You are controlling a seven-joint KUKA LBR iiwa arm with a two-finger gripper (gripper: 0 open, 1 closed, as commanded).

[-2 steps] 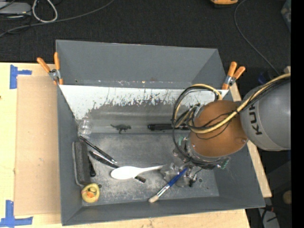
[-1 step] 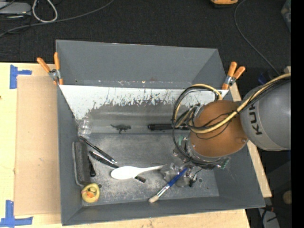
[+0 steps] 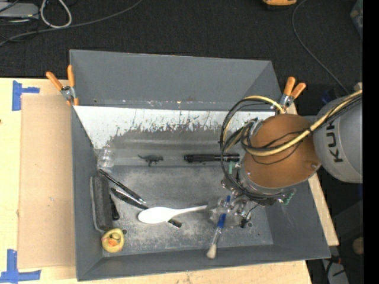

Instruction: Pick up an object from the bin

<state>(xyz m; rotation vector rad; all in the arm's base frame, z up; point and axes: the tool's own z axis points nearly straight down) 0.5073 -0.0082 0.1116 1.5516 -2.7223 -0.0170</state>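
Observation:
My gripper (image 3: 235, 209) hangs low over the bin's floor at the front right, under the arm's orange cover. Right below it lies a thin stick-like thing with a blue middle and a pale tip (image 3: 215, 236), pointing toward the front wall; its upper end is hidden under the gripper. A white plastic spoon (image 3: 161, 214) lies just to the left, its handle reaching toward the gripper. A small dark piece (image 3: 174, 222) sits beside the spoon's bowl.
A black pen-like rod (image 3: 204, 157) and a small black piece (image 3: 150, 158) lie near the back wall. At the left are a long dark grey bar (image 3: 99, 203), black tongs (image 3: 123, 191), a clear item (image 3: 105, 157) and a yellow ring-shaped thing (image 3: 112, 240).

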